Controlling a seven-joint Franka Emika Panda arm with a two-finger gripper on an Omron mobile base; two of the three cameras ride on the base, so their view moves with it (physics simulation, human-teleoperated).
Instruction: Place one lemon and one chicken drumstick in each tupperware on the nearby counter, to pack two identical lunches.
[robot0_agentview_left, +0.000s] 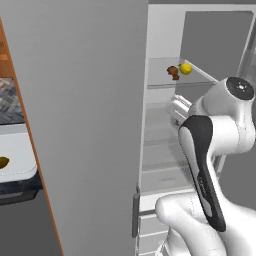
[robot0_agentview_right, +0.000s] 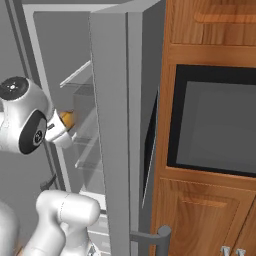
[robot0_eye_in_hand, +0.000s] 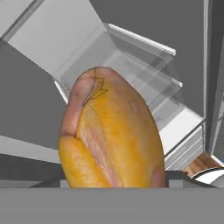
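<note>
Camera positions: two base views, one hand view

Left base view: behind the arm's left, facing forward into the open fridge (robot0_agentview_left: 165, 145), middling distance; counter (robot0_agentview_left: 20, 187) edge at far left. Right base view: behind the arm's right, facing the same fridge interior past its door (robot0_agentview_right: 117, 125); both share the shelves around the claw. Hand view: very close, a drumstick (robot0_eye_in_hand: 111, 131) directly ahead of the claw.

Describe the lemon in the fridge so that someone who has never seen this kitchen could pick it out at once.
Look into the open fridge, to the upper glass shelf near the top of its inside. Two small things sit close together there: the lemon is the round, bright yellow one on the right, while its neighbour, a drumstick, is brown and lumpy.
</note>
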